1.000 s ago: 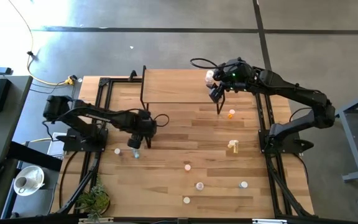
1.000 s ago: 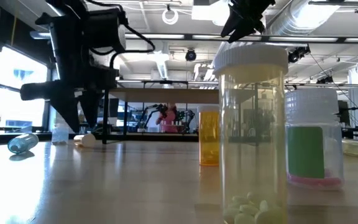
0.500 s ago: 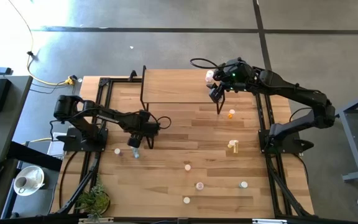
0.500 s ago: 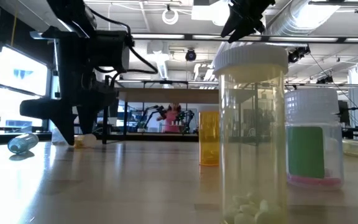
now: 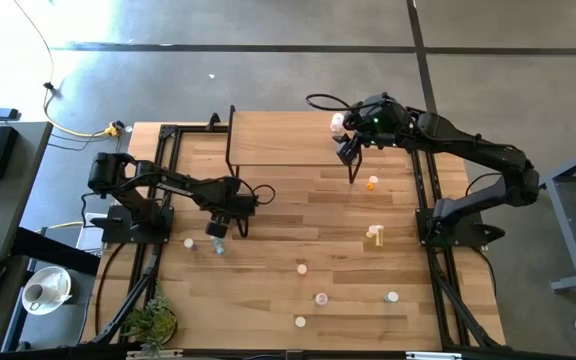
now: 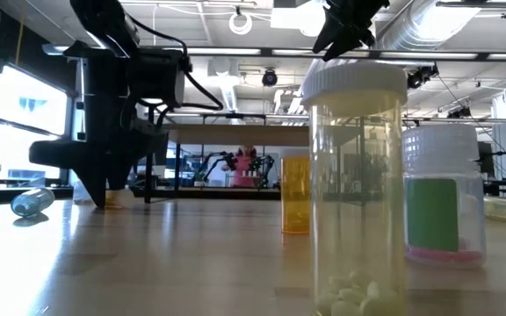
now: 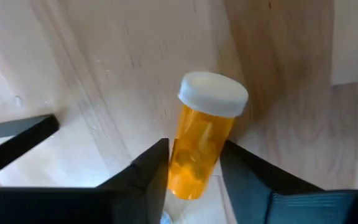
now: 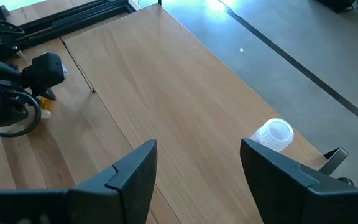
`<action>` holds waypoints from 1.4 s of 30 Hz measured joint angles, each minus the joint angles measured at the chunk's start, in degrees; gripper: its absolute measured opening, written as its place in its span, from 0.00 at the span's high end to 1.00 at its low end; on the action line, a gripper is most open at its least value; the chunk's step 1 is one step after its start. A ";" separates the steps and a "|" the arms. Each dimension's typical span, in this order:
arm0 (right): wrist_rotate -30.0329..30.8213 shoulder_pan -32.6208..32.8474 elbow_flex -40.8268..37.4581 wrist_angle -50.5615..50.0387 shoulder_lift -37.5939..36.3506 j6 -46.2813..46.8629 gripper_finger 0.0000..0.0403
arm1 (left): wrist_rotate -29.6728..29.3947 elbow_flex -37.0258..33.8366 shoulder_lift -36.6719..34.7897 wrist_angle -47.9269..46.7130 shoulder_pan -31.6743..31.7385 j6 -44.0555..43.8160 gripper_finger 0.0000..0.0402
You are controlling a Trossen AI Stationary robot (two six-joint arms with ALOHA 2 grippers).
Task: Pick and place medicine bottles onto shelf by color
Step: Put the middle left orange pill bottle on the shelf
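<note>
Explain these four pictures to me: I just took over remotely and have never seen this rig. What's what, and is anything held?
Two dark robot arms work at a wooden table. One picture looks straight down, one looks level across the tabletop, and two come from cameras on the arms' wrists. Small medicine bottles stand scattered on the table; a raised shelf sits at the far edge. The left end effector is down at the table with its fingers either side of an orange bottle with a white cap, closing on it. The right end effector hangs open above the shelf, where a pale bottle already stands.
</note>
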 joint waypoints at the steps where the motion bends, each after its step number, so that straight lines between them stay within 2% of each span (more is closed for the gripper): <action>1: 0.01 0.00 0.00 -0.02 0.00 0.00 0.45 | 0.13 0.00 0.02 -0.04 0.00 -0.28 0.71; 7: 0.09 0.00 0.00 0.47 0.00 -1.15 0.45 | 0.24 0.00 0.02 0.02 -0.02 -2.06 0.84; 10: -1.00 0.02 0.00 1.18 0.00 -2.42 0.45 | 1.42 0.22 0.02 0.18 0.00 -3.40 0.84; 14: -5.39 0.03 0.00 1.20 -0.47 -3.72 0.45 | 5.02 1.21 -1.03 3.00 -0.49 -4.70 0.81; 19: -10.09 1.13 0.04 0.95 -0.90 -5.86 0.45 | 11.85 1.40 -5.63 12.66 -0.50 -4.71 0.80; 26: -15.77 4.10 0.04 0.91 -0.96 -8.59 0.45 | 13.27 1.48 -11.05 29.29 0.28 -4.70 0.80; 31: -16.00 6.60 0.04 1.47 -0.96 -11.82 0.45 | 14.26 1.53 -12.24 41.34 1.90 -4.67 0.80; 42: -16.13 10.16 0.04 9.01 1.13 -19.95 0.45 | 14.28 1.49 -12.20 60.95 6.55 -4.22 0.80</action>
